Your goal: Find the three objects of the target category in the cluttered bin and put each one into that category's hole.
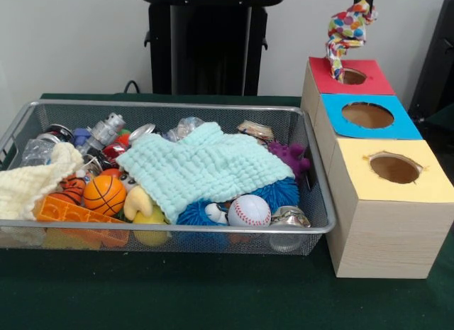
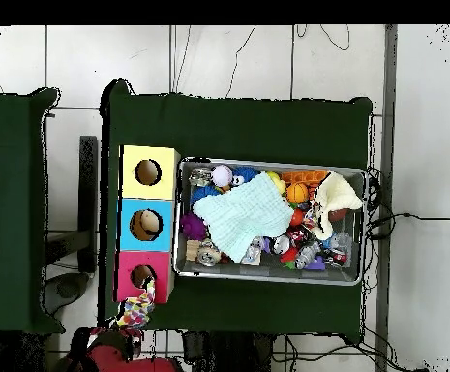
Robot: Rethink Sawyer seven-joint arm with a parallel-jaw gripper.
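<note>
spotted fabric scrap (image 1: 347,33) hangs gripped in the pincer (image 1: 364,2), its lower end dipping into the red-panel hole (image 1: 352,77) directly below; the wire bin (image 1: 213,228) sits well aside.

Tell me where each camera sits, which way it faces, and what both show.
Front view: across the table, facing the pedestal; only the tool shows, at the top edge, holding a spotted scrap over the red hole.
Overhead view: above, looking straight down; the red arm enters from the bottom.
Shared: the bin, mint cloth, three holes, scrap.
</note>
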